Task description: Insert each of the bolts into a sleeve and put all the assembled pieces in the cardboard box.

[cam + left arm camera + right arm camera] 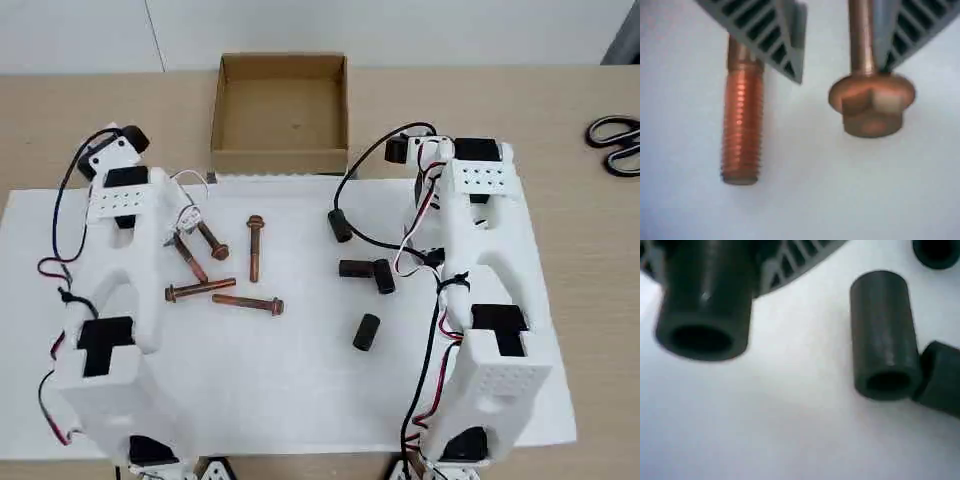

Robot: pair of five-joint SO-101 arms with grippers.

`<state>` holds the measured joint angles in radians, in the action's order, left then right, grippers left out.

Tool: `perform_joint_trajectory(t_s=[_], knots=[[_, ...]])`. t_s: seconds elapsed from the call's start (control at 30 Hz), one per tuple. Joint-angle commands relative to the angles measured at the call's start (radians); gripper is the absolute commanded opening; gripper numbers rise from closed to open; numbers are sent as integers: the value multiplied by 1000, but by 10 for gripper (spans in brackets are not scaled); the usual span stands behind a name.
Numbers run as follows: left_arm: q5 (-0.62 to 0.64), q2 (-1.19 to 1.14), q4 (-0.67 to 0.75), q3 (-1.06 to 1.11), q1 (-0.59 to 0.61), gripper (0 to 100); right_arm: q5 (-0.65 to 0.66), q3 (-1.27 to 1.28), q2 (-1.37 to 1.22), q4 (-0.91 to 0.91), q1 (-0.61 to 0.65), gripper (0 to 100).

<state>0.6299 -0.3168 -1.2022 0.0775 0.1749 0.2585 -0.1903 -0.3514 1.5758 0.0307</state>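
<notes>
Counter point(560, 90) carries a white foam sheet point(290, 390), the cardboard box point(280, 160) at its far edge. Left gripper point(842, 72) hangs spread wide over two bolts point(741, 130), holding nothing. Right gripper point(790, 262): grip cannot be told; sleeves point(885, 335) lie beside it on the sheet.

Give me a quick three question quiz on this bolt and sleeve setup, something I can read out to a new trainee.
1. True or false: the cardboard box already holds an assembled piece.
2. How many bolts lie on the white sheet in the high view? A) three B) five C) seven
3. Fill the gap: among the black sleeves in the high view, ___ lie touching each other; the others lie apart.

Key
1. False: the cardboard box is empty.
2. B
3. two
</notes>
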Motion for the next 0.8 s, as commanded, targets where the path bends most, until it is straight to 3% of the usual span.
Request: perform_joint_trajectory(t_s=[0.0, 0.6, 0.77], knots=[[0, -26, -5, -53, 11, 95, -6, -3, 65, -10, -12, 10], [-3, -63, -81, -58, 12, 93, -5, -3, 65, -18, -12, 10], [-21, -68, -44, -58, 11, 4, -5, -3, 65, -18, -12, 10]])
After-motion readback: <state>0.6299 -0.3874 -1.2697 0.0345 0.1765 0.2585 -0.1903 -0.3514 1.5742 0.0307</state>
